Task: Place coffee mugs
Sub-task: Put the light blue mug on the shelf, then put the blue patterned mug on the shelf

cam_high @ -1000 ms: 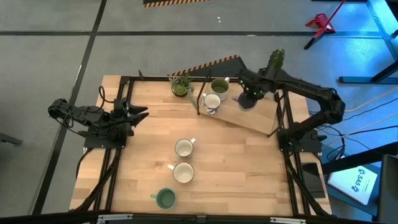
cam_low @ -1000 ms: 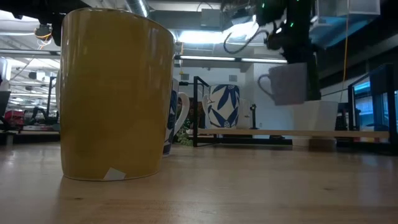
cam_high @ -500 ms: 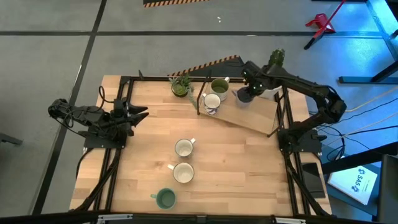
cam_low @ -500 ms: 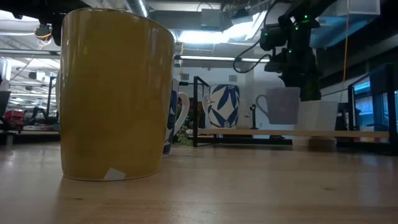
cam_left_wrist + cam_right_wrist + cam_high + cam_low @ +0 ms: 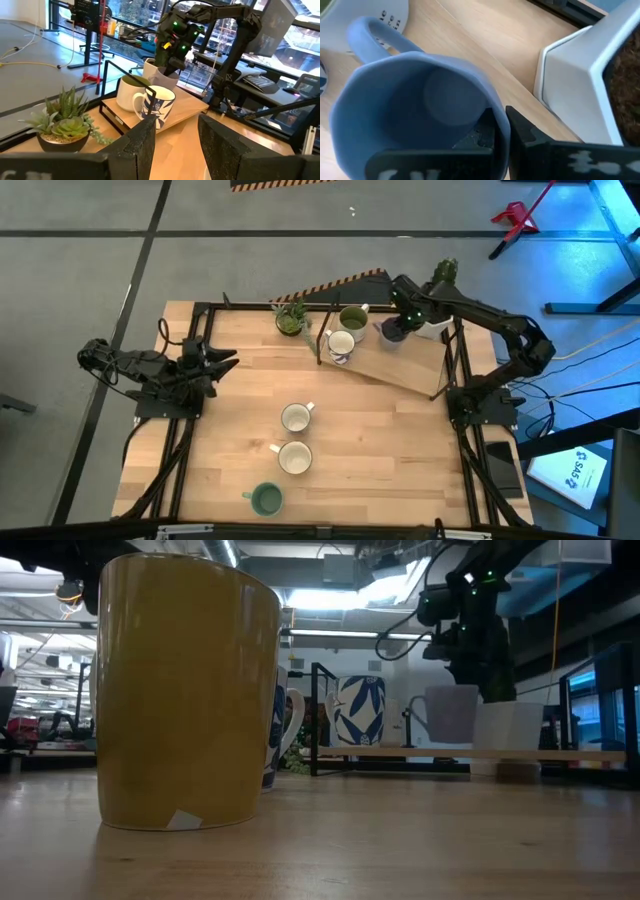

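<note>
The lavender-blue mug [image 5: 391, 333] stands upright on the raised wooden board [image 5: 400, 372] at the table's far right, with my right gripper [image 5: 404, 322] shut on it from above. The olive green mug [image 5: 352, 318] and a white mug with blue leaves [image 5: 340, 344] sit on the same board to its left. A white mug [image 5: 296, 418], the cream-yellow mug [image 5: 295, 458] and the teal mug [image 5: 266, 500] stand on the table top. My left gripper [image 5: 232, 360] waits open at the table's left side. My right gripper [image 5: 501, 132] pinches the lavender mug's wall at the rim [image 5: 496, 114], opposite the handle [image 5: 367, 35]. One finger [image 5: 482, 132] is inside the mug and the other [image 5: 525, 136] outside. The fingers come from above, pointing down. The mug is upright, its base [image 5: 452, 743] level with the board's top.
The white angular pot [image 5: 437, 328] with a cactus [image 5: 443, 277] stands close beside the lavender mug on the board's far right. A small leafy plant [image 5: 291, 317] sits at the far edge, left of the board. Dark frame rails run along both table sides.
My right gripper has carried the lavender mug down and a little toward the far edge. The mug hung clear above the board a second ago; now its base is down at the board, next to the olive mug. The hold has stayed shut.
</note>
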### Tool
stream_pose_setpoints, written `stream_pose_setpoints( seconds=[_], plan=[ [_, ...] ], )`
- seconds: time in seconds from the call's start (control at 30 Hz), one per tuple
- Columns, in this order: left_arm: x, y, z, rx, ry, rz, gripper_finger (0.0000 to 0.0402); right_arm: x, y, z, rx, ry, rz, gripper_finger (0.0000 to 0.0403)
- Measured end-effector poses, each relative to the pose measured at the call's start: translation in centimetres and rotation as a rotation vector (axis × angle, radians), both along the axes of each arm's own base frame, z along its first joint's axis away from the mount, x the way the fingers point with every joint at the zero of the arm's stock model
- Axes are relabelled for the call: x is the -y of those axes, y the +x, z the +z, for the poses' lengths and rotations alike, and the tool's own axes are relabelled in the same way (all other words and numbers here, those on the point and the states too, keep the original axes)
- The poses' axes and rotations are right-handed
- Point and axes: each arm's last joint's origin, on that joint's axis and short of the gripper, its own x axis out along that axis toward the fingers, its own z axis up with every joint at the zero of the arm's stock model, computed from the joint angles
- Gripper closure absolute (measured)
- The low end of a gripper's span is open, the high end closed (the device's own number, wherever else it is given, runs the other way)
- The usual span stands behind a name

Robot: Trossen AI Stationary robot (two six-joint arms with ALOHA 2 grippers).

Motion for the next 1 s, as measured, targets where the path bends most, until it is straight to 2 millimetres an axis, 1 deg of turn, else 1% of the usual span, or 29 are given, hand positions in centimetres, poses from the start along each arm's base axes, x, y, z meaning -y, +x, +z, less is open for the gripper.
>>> stream_pose_setpoints(
  seconds=[0.13,0.5,0.6,0.9,1.0],
  plan=[
    [0.0,0.0,-0.05,-0.005,0.0,-0.003,0.0259,0.45,0.57,-0.98,-0.025,0.013,0.019,0.0402],
    [0.0,0.0,-0.06,-0.006,0.001,-0.002,0.0259,0.73,0.53,-1.06,-0.036,-0.004,0.034,0.0392],
    [0.0,0.0,-0.06,-0.006,0.001,-0.002,0.0259,0.75,0.54,-1.07,-0.04,-0.007,0.041,0.0372],
    [0.0,0.0,-0.06,-0.006,0.001,-0.002,0.0259,0.78,0.57,-1.02,-0.042,-0.017,0.073,0.0275],
    [0.0,0.0,-0.06,-0.006,0.001,-0.002,0.0259,0.84,0.73,-0.46,-0.03,-0.018,0.113,0.0257]
  ],
)
